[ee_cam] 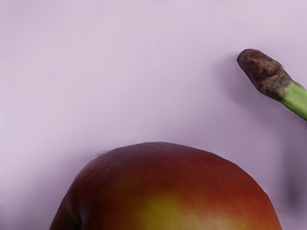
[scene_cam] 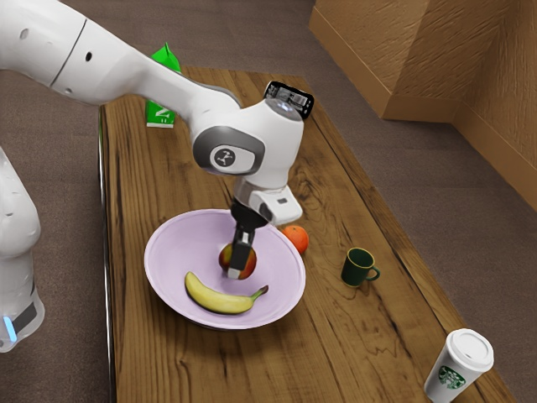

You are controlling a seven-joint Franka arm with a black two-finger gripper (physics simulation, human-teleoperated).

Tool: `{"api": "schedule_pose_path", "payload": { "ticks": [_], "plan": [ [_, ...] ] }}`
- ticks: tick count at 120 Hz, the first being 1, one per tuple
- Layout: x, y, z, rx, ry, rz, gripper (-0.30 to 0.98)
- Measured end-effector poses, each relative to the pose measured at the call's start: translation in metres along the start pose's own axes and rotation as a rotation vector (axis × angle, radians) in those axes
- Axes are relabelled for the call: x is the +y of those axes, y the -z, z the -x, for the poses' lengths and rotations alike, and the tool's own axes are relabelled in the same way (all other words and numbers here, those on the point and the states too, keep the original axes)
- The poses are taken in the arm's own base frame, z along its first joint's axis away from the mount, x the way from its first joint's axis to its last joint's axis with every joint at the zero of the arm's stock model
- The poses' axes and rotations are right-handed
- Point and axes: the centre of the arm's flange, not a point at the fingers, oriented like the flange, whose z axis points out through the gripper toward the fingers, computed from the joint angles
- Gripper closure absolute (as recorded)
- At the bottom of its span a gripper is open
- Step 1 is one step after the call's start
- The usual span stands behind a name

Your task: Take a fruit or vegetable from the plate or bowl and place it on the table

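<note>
My gripper reaches down into the lilac bowl, at the red and yellow fruit, and covers part of it. Whether it grips the fruit is hidden. In the wrist view the same fruit looms large at the lower edge, just under the hand, over the bowl's pale inside. A yellow banana lies in the bowl beside the fruit; its dark stem tip is near the fruit in the wrist view.
On the wooden table, an orange sits against the bowl's outer side. A dark green mug and a white lidded cup stand toward the exterior view's right. A green packet and a black device are farther back.
</note>
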Motion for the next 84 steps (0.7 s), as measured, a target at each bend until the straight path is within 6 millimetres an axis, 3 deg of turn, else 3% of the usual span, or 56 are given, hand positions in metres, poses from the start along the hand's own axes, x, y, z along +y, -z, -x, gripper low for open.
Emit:
{"api": "schedule_pose_path", "payload": {
  "ticks": [38,72,84],
  "plan": [
    [-0.011,-0.01,-0.007,0.011,0.011,0.004,0.03],
    [-0.012,-0.009,-0.008,0.009,0.005,-0.025,0.12],
    [-0.012,-0.006,-0.009,0.013,-0.001,-0.038,0.22]
  ]
}}
